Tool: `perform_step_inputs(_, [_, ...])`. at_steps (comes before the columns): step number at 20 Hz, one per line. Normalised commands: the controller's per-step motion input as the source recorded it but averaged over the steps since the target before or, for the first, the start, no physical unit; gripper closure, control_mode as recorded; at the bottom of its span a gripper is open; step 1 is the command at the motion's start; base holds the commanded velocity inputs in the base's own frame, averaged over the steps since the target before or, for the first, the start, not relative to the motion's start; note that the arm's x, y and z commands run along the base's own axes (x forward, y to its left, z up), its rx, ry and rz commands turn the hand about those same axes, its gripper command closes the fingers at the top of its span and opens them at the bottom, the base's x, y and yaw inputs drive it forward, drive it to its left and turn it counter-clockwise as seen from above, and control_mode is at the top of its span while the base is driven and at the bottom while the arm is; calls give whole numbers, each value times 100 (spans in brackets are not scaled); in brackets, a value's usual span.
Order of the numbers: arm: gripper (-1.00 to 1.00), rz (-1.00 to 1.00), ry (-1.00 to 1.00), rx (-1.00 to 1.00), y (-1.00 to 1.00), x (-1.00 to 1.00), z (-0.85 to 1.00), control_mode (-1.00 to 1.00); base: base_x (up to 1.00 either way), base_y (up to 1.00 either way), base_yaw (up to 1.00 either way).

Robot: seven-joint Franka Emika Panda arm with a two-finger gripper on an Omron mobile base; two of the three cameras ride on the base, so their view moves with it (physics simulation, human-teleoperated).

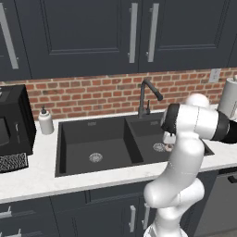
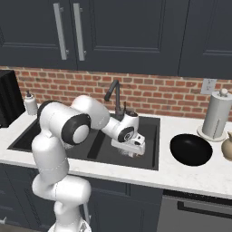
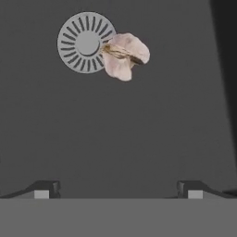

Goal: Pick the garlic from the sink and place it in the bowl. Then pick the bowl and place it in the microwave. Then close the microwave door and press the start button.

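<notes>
We see dark cabinets (image 2: 136, 36) over a brick wall (image 2: 158, 93), and below them a white counter (image 2: 190, 174) holding the black double sink (image 1: 74, 139). The faucet (image 1: 147, 95) rises behind the divider between the basins, past the jaws and higher than they are. Off to the sink's left stand a soap bottle (image 1: 45, 121) and a black boxy appliance (image 1: 16, 122). To the right of the sink, well apart from the jaws, lies the black bowl (image 2: 191, 149), with a paper towel roll (image 2: 216, 114) behind it and a tan jug (image 2: 228, 146) at the frame's edge.

Our arm (image 2: 59, 149) bends at the elbow and reaches forward and down into the right basin. The gripper (image 2: 131, 152) points down at the basin floor, and nothing lies between it and that floor.

In the hand view our jaws stand fully apart with nothing held; both fingertips (image 3: 44, 190) show low in the frame, with bare basin floor between them.

The garlic (image 3: 124, 55) lies on the basin floor ahead of the jaws, near their midline, well apart from both tips. It touches the rim of the round drain (image 3: 85, 42), overlapping its edge. The bulb is lumpy, its long axis slanting across the hand view; we cannot tell which end is the stem.
</notes>
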Motion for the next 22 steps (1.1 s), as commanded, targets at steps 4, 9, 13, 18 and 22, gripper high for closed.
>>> perform_step_inputs(4, [-100, 0, 0, 0, -26, 36, -19, -100, 0, 0, 0])
perform_step_inputs(9, [-100, 0, 0, 0, -5, 44, -13, -100, 0, 0, 0])
perform_step_inputs(13, [-100, 0, 0, 0, 1, 42, -21, -100, 0, 0, 0])
perform_step_inputs(18, [-100, 0, 0, 0, 0, 24, -39, -100, 0, 0, 0])
perform_step_inputs(22, [-100, 0, 0, 0, 0, 21, -42, -100, 0, 0, 0])
